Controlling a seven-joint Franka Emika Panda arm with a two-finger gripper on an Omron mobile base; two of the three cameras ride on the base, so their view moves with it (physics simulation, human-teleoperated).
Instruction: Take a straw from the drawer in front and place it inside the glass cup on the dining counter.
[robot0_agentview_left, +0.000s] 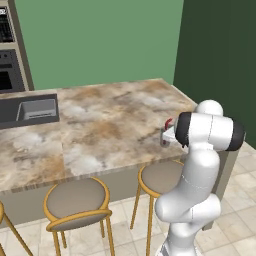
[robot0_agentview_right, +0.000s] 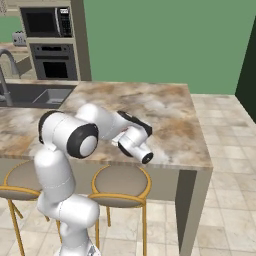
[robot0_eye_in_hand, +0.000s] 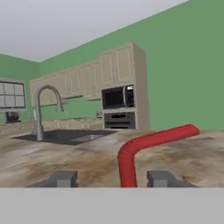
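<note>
I'm at the dining counter (robot0_agentview_left: 110, 125) now, the long marbled slab with stools (robot0_agentview_left: 77, 200) tucked under its near edge and the sink (robot0_agentview_right: 40, 95) off to one end. My arm reaches over the counter's near edge, wrist low. Fetching looks done to me: the straw (robot0_eye_in_hand: 144, 146) is out here at the counter, a bent red tube, rising between the two finger tips and then kinking off sideways above the stone in the hand view. From the left base view a sliver of red (robot0_agentview_left: 168, 122) peeks out just beside the wrist, with something small and greyish (robot0_agentview_left: 165, 137) below it at the counter's edge. That may be the glass cup, but I can't confirm it. The claw (robot0_eye_in_hand: 113, 178) has its tips standing apart, one either side of the straw with a visible gap to each, so I judge it unclamped. What's left: confirming the straw actually sits in the cup, then pulling clear.
</note>
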